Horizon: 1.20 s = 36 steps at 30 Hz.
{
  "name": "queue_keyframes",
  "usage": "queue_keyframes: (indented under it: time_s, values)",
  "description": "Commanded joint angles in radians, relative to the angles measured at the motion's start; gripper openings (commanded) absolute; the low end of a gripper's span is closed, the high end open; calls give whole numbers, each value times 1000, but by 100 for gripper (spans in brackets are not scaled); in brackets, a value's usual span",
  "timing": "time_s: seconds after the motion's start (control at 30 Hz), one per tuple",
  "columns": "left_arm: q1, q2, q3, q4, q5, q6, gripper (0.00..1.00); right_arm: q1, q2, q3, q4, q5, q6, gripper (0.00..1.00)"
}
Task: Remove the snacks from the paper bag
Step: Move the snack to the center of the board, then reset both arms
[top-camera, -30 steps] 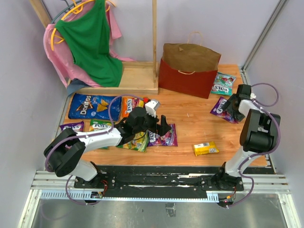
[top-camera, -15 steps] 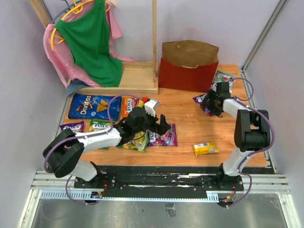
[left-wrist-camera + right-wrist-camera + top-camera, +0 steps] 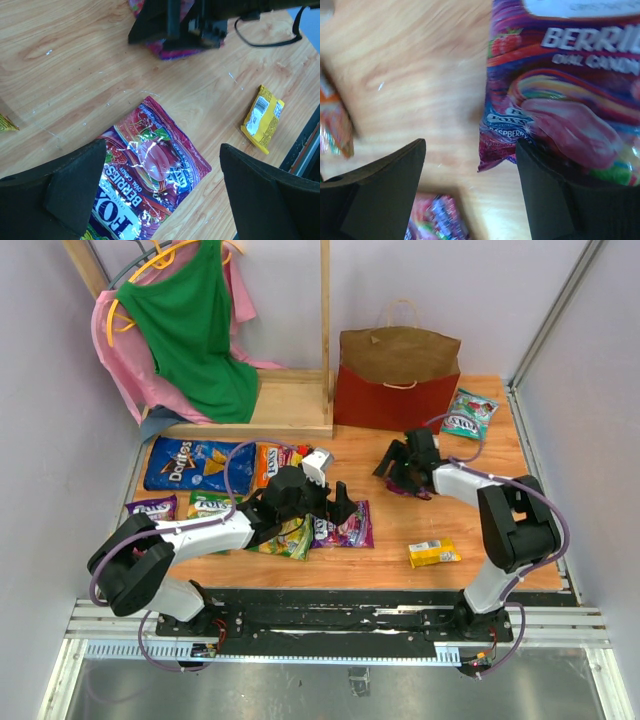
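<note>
Nearest the arms, a small yellow packet [image 3: 433, 553] lies flat on the table [image 3: 400, 530], to the right and apart from everything else. Just beyond it and to the left, the left gripper [image 3: 338, 508] hovers with its fingers spread wide, holding nothing. A purple berries packet [image 3: 150, 175] lies flat beneath it, with a yellow-green packet [image 3: 288, 538] just beside that on the left.

Farther in, right of centre, the right gripper [image 3: 400, 462] is low over a second purple packet [image 3: 570, 100]. Its fingers stand wide too. The wrist view, which is blurred, shows the packet flat on the wood with its edge running behind one finger, not pinched.

Along the left side lie the Doritos bag [image 3: 193, 464] and an orange pack [image 3: 272, 464]. A teal pack [image 3: 467, 416] sits far right, near the paper bag [image 3: 395, 400]. The bag stands upright against the far wall and its inside cannot be seen.

The step in hand looks like sliding this purple packet across the table toward the others. The task seems close to done. Next, the right arm would need to lift clear without dragging the packet, then reach back into the bag's mouth to check for anything left.
</note>
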Motion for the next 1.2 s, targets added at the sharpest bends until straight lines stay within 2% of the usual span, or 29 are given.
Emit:
queue_keyframes:
  time_s: [0.0, 0.13, 0.33, 0.43, 0.57, 0.67, 0.83, 0.97, 1.17]
  values:
    - [-6, -31, -11, 10, -17, 11, 100, 164, 67, 0, -188, -34, 55, 75]
    - [-6, -45, -17, -1, -23, 12, 100, 194, 44, 73, -228, -87, 22, 75]
    - [-6, -77, -30, -4, -34, 16, 100, 182, -152, 113, -349, 43, -129, 78]
    - [-6, -86, -31, -4, -35, 17, 100, 146, -235, 105, -377, 59, -225, 78]
    - [-6, -87, -34, 0, -28, 15, 100, 60, -295, 61, -383, 80, -282, 71]
    - [-6, -87, -32, -1, -26, 13, 100, 13, -274, 41, -374, 97, -303, 69]
    - [-6, -87, -34, -4, -33, 12, 100, 12, -178, 67, -340, 125, -323, 64]
    - [-6, -84, -30, -10, -35, 12, 100, 39, -83, 106, -323, 127, -314, 58]
    - [-6, -86, -23, -32, -52, 21, 100, 130, 36, 151, -289, 163, -223, 61]
